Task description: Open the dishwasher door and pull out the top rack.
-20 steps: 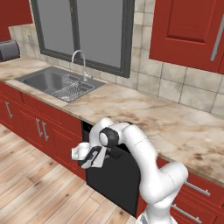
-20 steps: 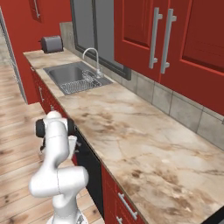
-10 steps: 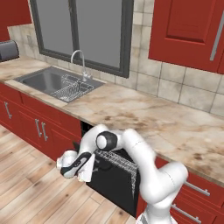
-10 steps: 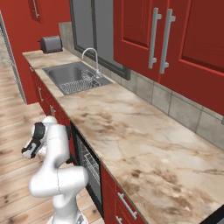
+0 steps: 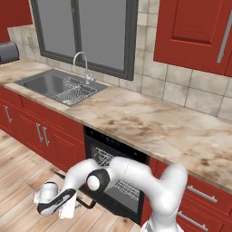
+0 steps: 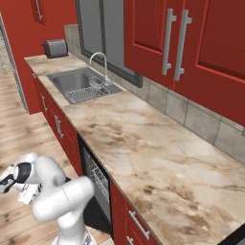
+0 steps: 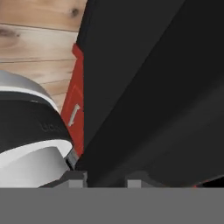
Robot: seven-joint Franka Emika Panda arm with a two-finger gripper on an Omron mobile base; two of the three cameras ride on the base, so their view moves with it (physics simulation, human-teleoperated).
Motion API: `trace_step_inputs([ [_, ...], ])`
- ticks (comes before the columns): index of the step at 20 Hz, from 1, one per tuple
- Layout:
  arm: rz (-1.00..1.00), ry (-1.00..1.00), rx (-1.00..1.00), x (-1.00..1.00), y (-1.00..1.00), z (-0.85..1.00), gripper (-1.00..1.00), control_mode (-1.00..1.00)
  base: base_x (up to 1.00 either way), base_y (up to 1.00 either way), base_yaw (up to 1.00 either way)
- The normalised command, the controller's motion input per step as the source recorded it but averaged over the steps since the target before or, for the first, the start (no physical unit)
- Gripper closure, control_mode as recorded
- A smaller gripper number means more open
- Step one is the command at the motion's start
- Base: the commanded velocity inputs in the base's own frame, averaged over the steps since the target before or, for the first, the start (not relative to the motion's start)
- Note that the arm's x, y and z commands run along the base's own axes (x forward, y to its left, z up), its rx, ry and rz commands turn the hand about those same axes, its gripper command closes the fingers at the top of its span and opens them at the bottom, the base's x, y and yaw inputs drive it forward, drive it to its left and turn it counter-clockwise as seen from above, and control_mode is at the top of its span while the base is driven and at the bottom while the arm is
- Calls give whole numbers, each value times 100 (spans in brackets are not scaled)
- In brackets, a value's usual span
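The gripper (image 5: 68, 209) hangs low over the wood floor (image 5: 18, 190), at the outer edge of the dishwasher door (image 5: 86, 199). The door is swung down nearly flat, its long axis running along the cabinet front, and its bar handle (image 5: 84, 202) sits right beside the gripper. Whether the fingers clamp the handle cannot be told. Behind and above the gripper, the top rack (image 5: 118, 174) sits inside the opening. No writing is legible.

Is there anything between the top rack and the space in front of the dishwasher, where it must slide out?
Yes, the robot's own arm reaches across that space. The dishwasher door is swung down, and the top rack sits inside the open cavity. The gripper is low, at the door's handle, below the rack's path.
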Motion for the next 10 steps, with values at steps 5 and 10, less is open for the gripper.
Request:
trace_step_inputs([
  [5, 9, 24, 37, -11, 28, -63, -100, -100, 0, 0, 0],
  [10, 4, 1, 29, -37, -11, 55, -100, -100, 0, 0, 0],
])
